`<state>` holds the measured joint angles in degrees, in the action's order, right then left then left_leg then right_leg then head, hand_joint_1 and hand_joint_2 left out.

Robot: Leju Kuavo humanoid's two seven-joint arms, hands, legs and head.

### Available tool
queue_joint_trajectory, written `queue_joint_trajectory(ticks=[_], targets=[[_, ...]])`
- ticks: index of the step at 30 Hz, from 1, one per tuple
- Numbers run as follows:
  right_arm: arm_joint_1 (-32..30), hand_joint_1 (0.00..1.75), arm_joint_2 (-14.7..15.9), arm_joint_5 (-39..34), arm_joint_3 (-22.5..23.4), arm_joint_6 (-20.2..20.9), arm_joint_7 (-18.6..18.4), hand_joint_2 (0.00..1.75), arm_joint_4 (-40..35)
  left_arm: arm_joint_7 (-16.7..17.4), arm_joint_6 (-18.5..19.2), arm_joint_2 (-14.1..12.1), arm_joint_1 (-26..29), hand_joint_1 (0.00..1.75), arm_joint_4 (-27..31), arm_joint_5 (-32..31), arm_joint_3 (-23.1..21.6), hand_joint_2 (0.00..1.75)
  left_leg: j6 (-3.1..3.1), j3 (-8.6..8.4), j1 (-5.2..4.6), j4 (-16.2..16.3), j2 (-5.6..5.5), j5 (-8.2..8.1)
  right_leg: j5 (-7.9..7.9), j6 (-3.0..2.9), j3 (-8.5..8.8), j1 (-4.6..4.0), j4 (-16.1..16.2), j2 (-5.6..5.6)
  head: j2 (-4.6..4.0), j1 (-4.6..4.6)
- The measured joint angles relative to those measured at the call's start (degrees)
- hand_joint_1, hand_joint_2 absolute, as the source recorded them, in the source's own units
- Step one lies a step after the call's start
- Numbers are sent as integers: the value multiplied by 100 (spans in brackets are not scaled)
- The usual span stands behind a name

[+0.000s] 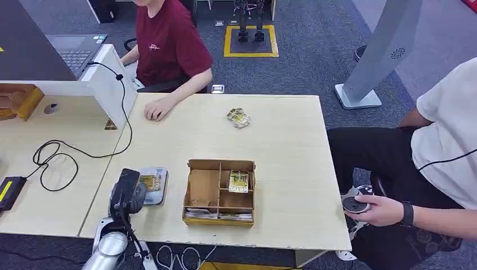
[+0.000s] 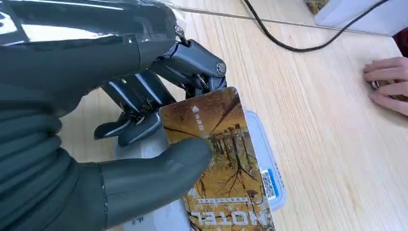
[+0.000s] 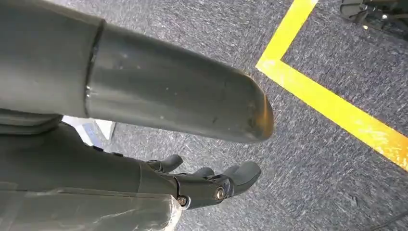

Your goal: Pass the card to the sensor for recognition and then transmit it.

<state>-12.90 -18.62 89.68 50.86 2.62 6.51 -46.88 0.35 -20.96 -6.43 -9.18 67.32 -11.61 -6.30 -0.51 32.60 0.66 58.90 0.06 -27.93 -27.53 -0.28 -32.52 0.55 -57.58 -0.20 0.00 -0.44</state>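
My left hand (image 1: pixel 128 194) (image 2: pixel 144 120) pinches a yellow hotel card (image 2: pixel 223 163) between thumb and fingers. The card (image 1: pixel 149 181) is held tilted just above the white card sensor (image 1: pixel 153 185) (image 2: pixel 267 159) near the table's front left. A cardboard box (image 1: pixel 219 193) with compartments stands to the right of the sensor, with another card (image 1: pixel 238 181) in it. More cards (image 1: pixel 238 117) lie in a loose pile at the table's far middle. My right hand (image 3: pixel 211 183) hangs over the carpet floor, fingers apart, holding nothing.
A person in a red shirt (image 1: pixel 169 42) sits at the far side, one hand (image 1: pixel 156 109) (image 2: pixel 389 84) resting on the table. Another person (image 1: pixel 444 146) at the right holds a controller (image 1: pixel 355 201). A black cable (image 1: pixel 62 152) and laptop (image 1: pixel 76 50) lie left.
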Motion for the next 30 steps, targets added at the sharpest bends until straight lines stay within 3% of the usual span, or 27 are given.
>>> queue_joint_trajectory(ticks=[6, 17, 30], targets=[[34, 0, 46, 0, 0, -37, -4, 0, 96, 9, -135, -79, -14, 175, -72, -183, 24, 175, 0, 0, 0, 0, 0, 0, 0, 0, 0, 0, 0, 0, 0, 0], [53, 0, 55, 0, -2, 18, -9, 0, 138, 341, -671, -74, -49, 175, -254, -1480, 20, 175, 0, -3, 0, 0, 0, 0, 0, 0, 1, 0, 0, 0, 0, 0], [50, 0, 55, 0, -2, 107, -9, 0, 105, 452, -518, -28, -44, 175, -254, -2112, 20, 175, 0, -3, 0, 0, -1, 0, 0, 0, 5, 0, 0, -1, 0, 0]])
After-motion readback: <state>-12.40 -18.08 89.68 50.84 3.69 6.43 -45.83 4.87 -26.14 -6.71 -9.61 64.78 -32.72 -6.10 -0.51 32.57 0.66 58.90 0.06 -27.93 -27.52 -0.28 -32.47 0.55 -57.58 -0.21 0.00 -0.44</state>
